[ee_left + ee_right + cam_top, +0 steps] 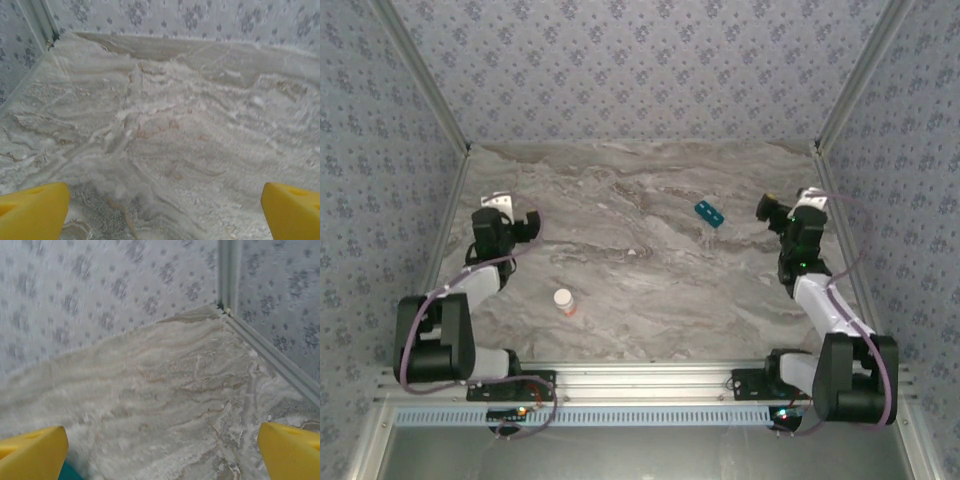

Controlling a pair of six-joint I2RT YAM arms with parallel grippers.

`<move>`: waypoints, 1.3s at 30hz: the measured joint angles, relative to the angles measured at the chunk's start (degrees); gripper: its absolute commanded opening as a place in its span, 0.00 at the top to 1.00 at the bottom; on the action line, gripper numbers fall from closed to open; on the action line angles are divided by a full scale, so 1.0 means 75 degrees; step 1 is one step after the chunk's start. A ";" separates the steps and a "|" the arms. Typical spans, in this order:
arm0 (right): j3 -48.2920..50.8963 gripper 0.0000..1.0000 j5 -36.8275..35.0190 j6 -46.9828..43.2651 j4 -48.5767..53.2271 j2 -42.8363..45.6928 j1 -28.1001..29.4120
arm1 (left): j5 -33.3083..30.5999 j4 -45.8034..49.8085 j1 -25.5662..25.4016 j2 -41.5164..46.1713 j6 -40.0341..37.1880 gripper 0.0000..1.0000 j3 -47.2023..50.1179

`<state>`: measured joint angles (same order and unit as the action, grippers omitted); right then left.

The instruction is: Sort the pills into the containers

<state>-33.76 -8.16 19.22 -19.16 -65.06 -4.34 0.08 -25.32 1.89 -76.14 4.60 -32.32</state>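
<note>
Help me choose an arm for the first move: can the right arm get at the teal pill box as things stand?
Probably yes. The pill box lies on bare table close beside the right gripper, with nothing between them, and the jaws stand open.

Left arm (478,285) bent, jaws spread wide; right arm (826,306) likewise.
</note>
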 measured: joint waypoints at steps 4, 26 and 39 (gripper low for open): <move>-0.0408 0.01 0.0548 0.1291 0.0868 0.0099 -0.0577 | -0.0134 0.1233 0.0000 0.0481 0.0653 0.02 -0.0551; -0.9046 0.15 0.1635 0.0866 0.7373 -0.7402 0.1932 | 0.0140 0.5639 -0.2436 0.0335 0.2404 0.02 -0.4229; -0.9923 0.14 0.1961 0.1183 0.8201 -0.8577 0.2002 | 0.0117 0.5811 -0.3025 -0.0079 0.2518 0.02 -0.4348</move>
<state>-108.18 6.55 28.10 42.35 -129.38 10.68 0.95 18.26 -20.80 -76.73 23.49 -64.93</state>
